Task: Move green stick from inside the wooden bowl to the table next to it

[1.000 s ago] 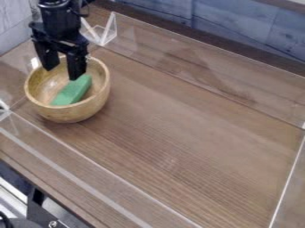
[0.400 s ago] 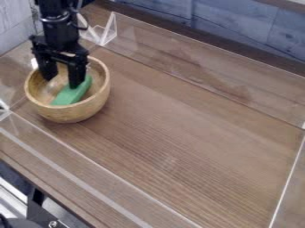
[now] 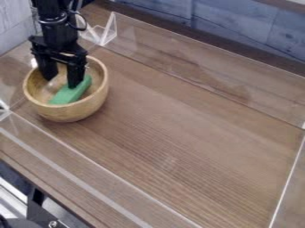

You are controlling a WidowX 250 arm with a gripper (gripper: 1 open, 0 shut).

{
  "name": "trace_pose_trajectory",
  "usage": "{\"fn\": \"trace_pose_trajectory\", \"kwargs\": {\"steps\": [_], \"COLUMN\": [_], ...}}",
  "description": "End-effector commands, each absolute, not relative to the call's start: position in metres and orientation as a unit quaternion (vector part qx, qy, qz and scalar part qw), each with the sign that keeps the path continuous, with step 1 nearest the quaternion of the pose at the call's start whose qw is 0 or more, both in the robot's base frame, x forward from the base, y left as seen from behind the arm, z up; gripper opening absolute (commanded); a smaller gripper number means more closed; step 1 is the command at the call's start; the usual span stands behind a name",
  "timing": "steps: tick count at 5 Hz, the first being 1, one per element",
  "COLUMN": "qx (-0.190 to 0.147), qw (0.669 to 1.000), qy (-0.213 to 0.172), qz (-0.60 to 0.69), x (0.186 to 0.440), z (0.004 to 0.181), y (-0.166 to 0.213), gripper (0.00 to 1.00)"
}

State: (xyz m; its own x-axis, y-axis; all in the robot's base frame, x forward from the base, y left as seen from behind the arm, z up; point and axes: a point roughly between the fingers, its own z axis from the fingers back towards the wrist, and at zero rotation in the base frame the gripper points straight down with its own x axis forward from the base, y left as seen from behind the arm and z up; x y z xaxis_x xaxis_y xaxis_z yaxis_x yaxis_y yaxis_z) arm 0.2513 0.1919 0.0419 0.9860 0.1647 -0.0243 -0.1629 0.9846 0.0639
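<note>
The wooden bowl (image 3: 62, 109) sits at the left of the table (image 3: 191, 116), near the back-left corner. Inside it lies the green stick (image 3: 74, 92), tilted against the bowl's right inner side. My black gripper (image 3: 61, 78) hangs straight down into the bowl, its two fingers spread apart. One finger is to the left of the stick, the other over the stick's upper end, which it partly hides. The jaws are open and hold nothing.
Low clear plastic walls (image 3: 143, 191) run along the table's edges, with a corner bracket (image 3: 105, 31) just behind the bowl. A grey tiled wall is at the back.
The gripper has come down into the bowl and shifted slightly left, its fingers now reaching down around the green stick's upper end. The stick and the bowl have moved slightly to the left.
</note>
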Motion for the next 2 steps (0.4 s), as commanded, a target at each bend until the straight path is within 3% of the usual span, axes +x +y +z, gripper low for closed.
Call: {"fn": "trace_pose_trajectory", "kwargs": {"steps": [1,2], "qx": [0.032,0.031], "qw": [0.995,0.994], "qy": [0.011,0.012], "qz": [0.094,0.105], "x": [0.2534,0.2552], "z": [0.0351,0.0286], "y": [0.191,0.1876], "gripper": [1.0,1.0]}}
